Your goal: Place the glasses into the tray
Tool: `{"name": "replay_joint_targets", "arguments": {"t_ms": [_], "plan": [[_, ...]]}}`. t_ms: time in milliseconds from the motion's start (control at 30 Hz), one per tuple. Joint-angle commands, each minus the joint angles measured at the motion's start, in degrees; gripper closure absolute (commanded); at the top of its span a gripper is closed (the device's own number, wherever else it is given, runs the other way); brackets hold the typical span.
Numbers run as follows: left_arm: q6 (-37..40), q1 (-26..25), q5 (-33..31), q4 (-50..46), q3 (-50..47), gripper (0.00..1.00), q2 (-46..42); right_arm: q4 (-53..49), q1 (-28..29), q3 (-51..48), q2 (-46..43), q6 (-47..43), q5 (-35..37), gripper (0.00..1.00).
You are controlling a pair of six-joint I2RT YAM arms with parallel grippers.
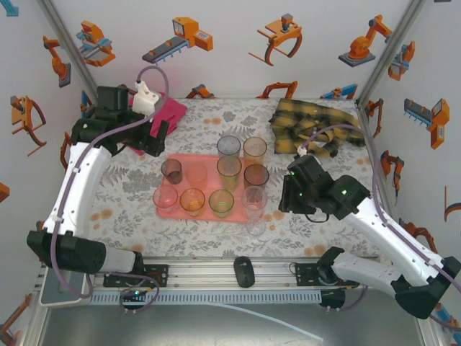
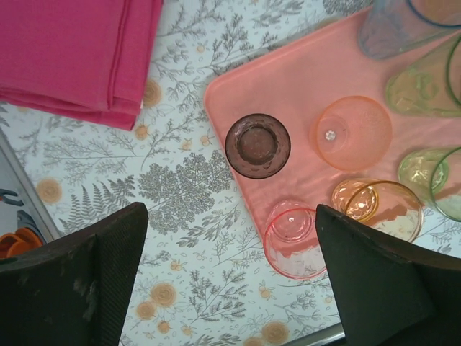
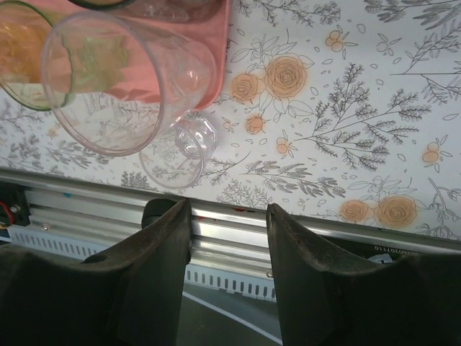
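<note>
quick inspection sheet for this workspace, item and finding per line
surface: floral tablecloth, flat
job's things: most glasses upright on tray; one clear glass on the tablecloth by its near right corner
clutter: magenta cloth, plaid cloth, black part on front rail
grippers: left gripper open, empty; right gripper open, empty
cables: purple hoses along both arms; white cable in front
surroundings: walls with robot prints

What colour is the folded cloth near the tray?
Plain magenta, no pattern. The folded cloth shows best in the left wrist view.
</note>
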Motion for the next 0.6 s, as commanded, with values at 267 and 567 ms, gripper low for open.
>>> {"name": "replay_joint_targets", "arguments": {"t_ms": [267, 567], "plan": [[0.1, 0.3, 2.0, -3.0, 0.3, 0.03, -3.8, 14.1, 8.8, -13.5, -0.6, 7.7, 2.1, 0.55], [-0.4, 0.3, 2.1, -2.9, -1.1, 0.02, -5.0, 16.6, 10.8, -16.1, 1.0, 9.7, 3.4, 0.55]]}}
